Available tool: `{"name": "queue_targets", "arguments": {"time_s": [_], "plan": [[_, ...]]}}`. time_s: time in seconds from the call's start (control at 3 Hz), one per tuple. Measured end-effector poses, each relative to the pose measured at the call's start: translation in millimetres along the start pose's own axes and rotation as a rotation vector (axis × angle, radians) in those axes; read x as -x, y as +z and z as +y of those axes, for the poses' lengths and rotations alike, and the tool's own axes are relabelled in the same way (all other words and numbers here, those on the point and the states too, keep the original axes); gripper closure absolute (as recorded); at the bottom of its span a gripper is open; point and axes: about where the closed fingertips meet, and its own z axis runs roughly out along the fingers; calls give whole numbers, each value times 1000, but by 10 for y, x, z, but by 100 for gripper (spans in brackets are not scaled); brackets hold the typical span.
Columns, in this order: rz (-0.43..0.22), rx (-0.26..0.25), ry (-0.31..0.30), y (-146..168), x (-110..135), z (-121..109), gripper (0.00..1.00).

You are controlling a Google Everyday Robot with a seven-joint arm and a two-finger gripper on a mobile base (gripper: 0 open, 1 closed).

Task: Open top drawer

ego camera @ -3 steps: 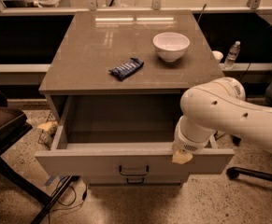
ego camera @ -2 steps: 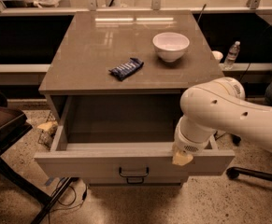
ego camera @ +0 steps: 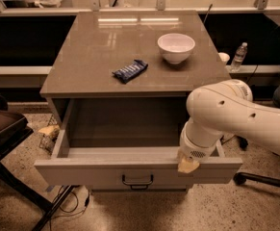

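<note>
The top drawer (ego camera: 82, 173) of the grey-beige cabinet stands pulled far out, and its plain grey box (ego camera: 125, 129) is empty. Its small dark loop handle (ego camera: 137, 181) is at the middle of the front. My gripper (ego camera: 188, 164) is at the end of the white arm (ego camera: 226, 114). It rests on the top edge of the drawer front, right of the handle. Only its yellowish tip shows below the wrist.
On the cabinet top (ego camera: 91, 57) lie a blue snack bar (ego camera: 130, 70) and a white bowl (ego camera: 176, 47). A dark chair (ego camera: 2, 129) stands at the left and a chair base (ego camera: 262, 179) at the right. A water bottle (ego camera: 238, 57) stands behind on the right.
The drawer front has come very slightly further out toward the camera. The arm has hardly moved.
</note>
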Motion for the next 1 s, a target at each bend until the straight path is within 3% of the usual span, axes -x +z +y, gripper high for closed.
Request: {"name": "queue_targets", "arguments": {"time_s": [0.33,0.67,1.0], "plan": [[0,0,0,-54,6,-1,85],[1,-1,-1,-60,4,4,62],[3,-3,-1,-69,0,10,30]]}}
